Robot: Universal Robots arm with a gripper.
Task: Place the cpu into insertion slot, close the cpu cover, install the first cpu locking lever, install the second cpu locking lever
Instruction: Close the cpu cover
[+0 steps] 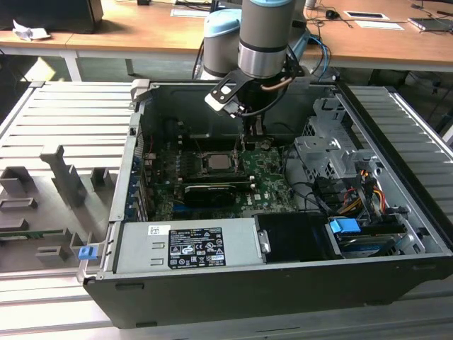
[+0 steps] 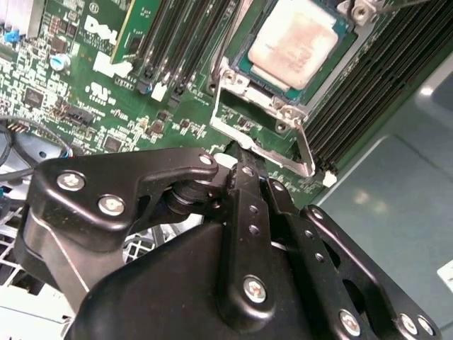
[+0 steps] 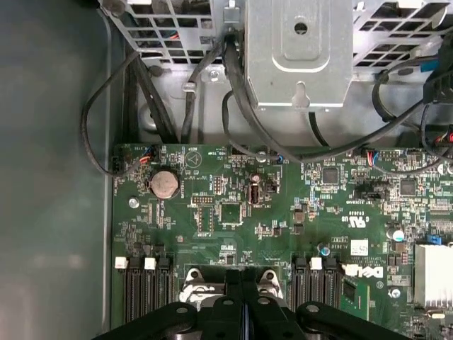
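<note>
We've got the end effector [image 2: 241,151] narrow, fingers pressed together, tip at the cpu cover [image 2: 276,157] free edge | cover lies open, we judge | cpu [image 2: 294,46] sits in the insertion slot [image 2: 245,71] straight beyond it, mid-motherboard [image 3: 233,212]

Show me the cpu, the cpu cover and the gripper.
cpu [image 2: 294,44]: second wrist view, centre of its metal top.
cpu cover [image 2: 306,149]: second wrist view, on its side bar.
gripper [image 3: 243,275]: first wrist view, between the jaws' tips.
</note>
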